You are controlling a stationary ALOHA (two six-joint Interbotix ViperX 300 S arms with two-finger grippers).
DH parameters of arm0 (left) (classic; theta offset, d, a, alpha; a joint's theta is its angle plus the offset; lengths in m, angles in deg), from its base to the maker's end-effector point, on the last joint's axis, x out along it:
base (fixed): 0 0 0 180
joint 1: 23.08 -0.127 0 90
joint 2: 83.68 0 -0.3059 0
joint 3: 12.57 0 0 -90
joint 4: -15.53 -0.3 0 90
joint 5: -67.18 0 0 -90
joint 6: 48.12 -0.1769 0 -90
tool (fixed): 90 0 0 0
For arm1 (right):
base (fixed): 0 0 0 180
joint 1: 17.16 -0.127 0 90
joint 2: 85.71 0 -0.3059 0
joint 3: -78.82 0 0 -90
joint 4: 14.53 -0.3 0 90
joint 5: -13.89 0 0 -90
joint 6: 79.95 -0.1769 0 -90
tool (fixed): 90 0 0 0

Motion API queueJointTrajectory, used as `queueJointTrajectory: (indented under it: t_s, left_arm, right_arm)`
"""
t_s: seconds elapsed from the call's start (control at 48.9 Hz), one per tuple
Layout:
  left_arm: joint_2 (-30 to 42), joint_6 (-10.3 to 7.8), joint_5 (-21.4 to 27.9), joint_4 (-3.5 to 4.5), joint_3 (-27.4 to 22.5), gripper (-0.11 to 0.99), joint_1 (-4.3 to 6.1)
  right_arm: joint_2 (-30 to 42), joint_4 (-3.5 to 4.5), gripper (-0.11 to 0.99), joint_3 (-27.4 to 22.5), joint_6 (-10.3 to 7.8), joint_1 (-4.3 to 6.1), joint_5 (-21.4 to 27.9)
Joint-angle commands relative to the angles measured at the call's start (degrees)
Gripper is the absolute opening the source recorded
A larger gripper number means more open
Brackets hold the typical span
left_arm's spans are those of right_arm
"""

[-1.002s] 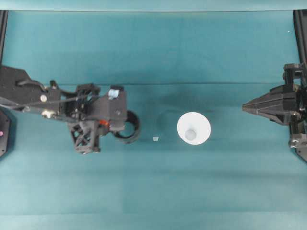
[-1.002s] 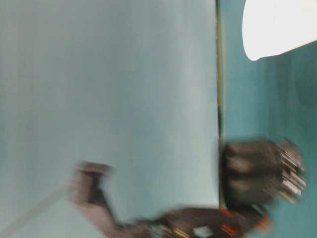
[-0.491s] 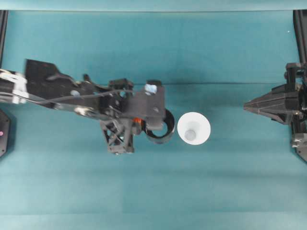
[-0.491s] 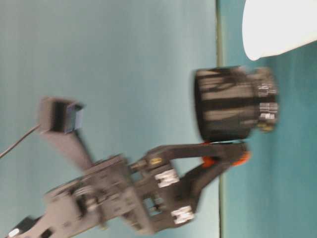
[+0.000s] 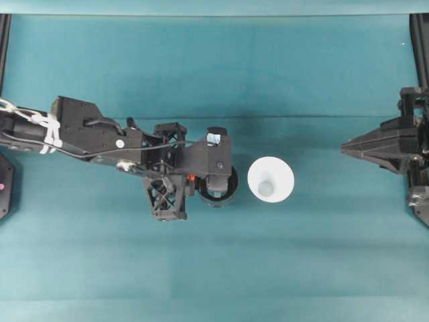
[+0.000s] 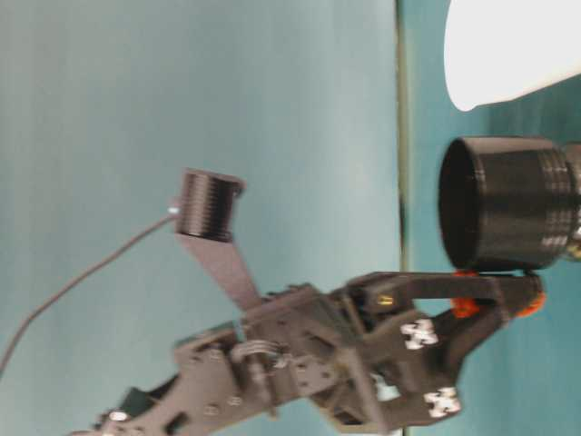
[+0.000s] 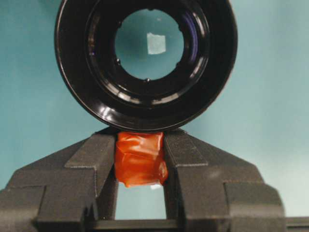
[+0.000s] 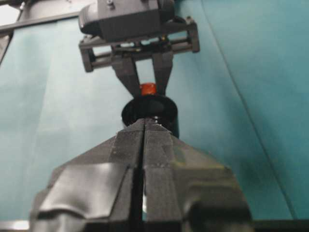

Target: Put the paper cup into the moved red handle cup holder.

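Observation:
The paper cup stands white and round near the table's middle, with a greyish centre; it shows again in the table-level view. Just to its left is the red handle cup holder, a glossy black ring, with a small gap between them. My left gripper is shut on the holder's red handle, also visible from the side. I cannot tell whether the holder touches the table. My right gripper rests at the right edge, shut and empty, pointing at the holder.
A small white scrap lies on the teal table, seen through the holder's open bottom. Black frame parts stand at the table's left and right edges.
My left gripper has carried the holder to the right, up beside the paper cup, and lowered it toward the table. The cup and my right arm have not moved.

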Motion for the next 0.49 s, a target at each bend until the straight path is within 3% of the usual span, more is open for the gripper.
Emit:
queueJointTrajectory:
  t_s: [0.0,0.225,0.47]
  left_arm:
    - [0.09,0.00,-1.23,-0.09,-0.09,0.25,-0.09]
    - [0.35,-0.18,-1.76,-0.09,-0.09,0.25,-0.09]
    - [0.35,-0.26,-1.67,-0.18,-0.09,0.25,-0.79]
  right_arm:
    - [0.26,-0.18,-0.11,-0.70,-0.44,0.18,-0.09]
    - [0.26,-0.09,-0.11,-0.62,-0.53,0.18,0.26]
    - [0.26,-0.18,-0.11,-0.70,-0.53,0.18,0.26]
